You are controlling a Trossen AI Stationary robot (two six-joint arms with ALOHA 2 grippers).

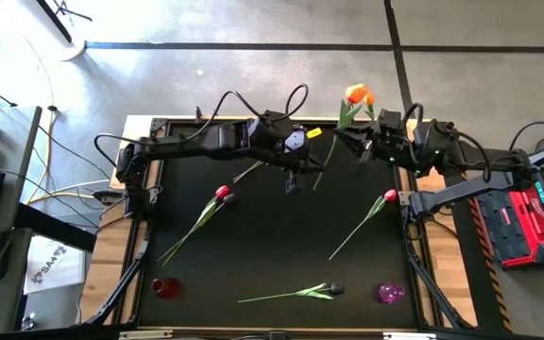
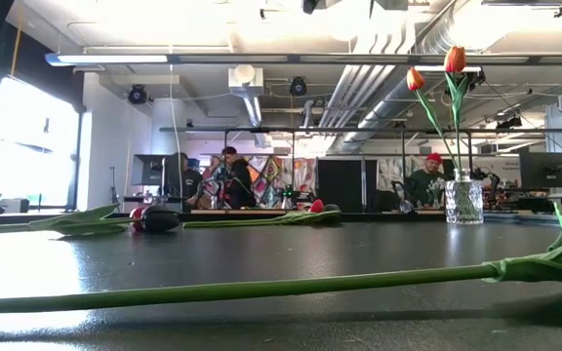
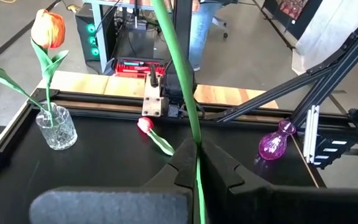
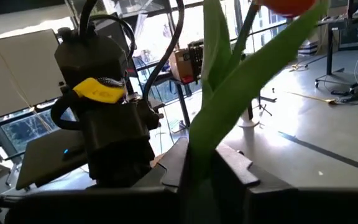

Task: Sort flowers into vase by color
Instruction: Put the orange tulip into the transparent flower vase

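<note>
My left gripper (image 1: 294, 178) hangs over the table's far middle, shut on the thin green stem (image 3: 180, 68) of an orange tulip. My right gripper (image 1: 359, 142), near the far edge, is shut on the same orange tulip (image 4: 247, 68). A clear glass vase (image 2: 463, 201) stands at the far edge with two orange tulips (image 2: 454, 60) rising from it. Three red-pink tulips (image 1: 222, 194) (image 1: 389, 196) and two dark-headed tulips (image 1: 333, 288) lie flat on the table. Neither gripper shows in the low view. My left gripper pinches the green stem (image 3: 197, 149) between its two fingers. The stem runs on past the fingers on both sides and is off the table. My right gripper pinches the orange tulip below the head, on stem and broad leaf together (image 4: 197, 146). The head (image 4: 288, 5) stands beyond the fingers. Its lower end is not in the vase.
A small red vase (image 1: 165, 287) stands at the near left corner and a purple vase (image 1: 391, 293) at the near right. One dark tulip's long stem (image 2: 261, 289) lies along the near edge. People stand in the room beyond the table.
</note>
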